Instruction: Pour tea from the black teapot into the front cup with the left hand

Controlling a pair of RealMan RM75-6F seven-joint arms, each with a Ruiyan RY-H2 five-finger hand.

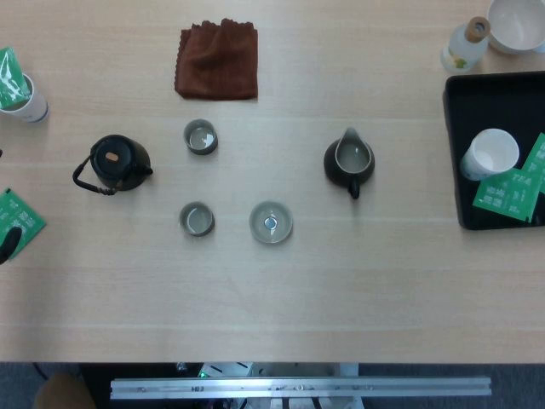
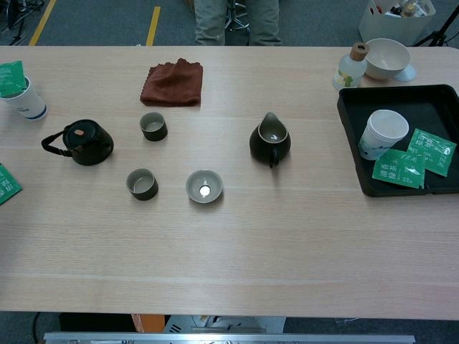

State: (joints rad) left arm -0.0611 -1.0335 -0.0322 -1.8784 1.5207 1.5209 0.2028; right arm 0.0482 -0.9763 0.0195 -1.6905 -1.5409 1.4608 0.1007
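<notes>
— Poured yet?
— No. On table (image 1: 281, 298): teapot (image 1: 115, 164) untouched at left, front cup (image 1: 197, 219) near it, seemingly empty.
— Left hand (image 1: 7, 245)?
— Only a dark tip at head view's edge; cannot tell grip. Right unseen. Grasping, lifting, pouring all left.

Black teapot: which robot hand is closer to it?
Left. The left hand peeks in at the left edge, near the black teapot; the right hand shows in neither view.

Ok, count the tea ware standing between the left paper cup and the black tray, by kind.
Black teapot: 1
Small dark cups: 2
Wide pale cup: 1
Dark pitcher: 1
Total: 5
</notes>
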